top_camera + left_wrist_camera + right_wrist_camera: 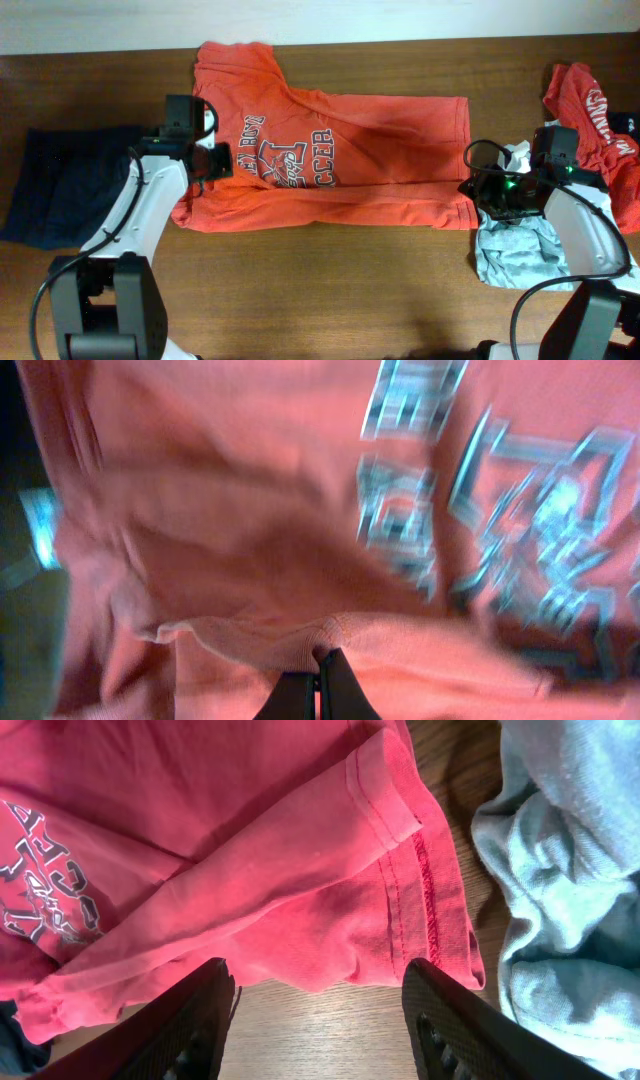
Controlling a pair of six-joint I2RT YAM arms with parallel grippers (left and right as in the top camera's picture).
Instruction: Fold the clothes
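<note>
Orange-red printed T-shirt (390,150) lies sideways mid-table; navy garment (60,185) left, grey-blue garment (520,252) and red tee (590,110) right.

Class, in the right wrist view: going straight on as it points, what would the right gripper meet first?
Probably the hemmed edge of the orange-red T-shirt, lying between the open fingers of the right gripper; depth is unclear.

This looks like a robotics lab bench rather than a home. A left arm (130,205) and a right arm (585,228) stand mounted at the near edge of a dark wooden table (400,290). An orange-red T-shirt (390,150) lies spread across the table's middle, and a plain pale wall (300,18) runs behind its far edge.
</note>
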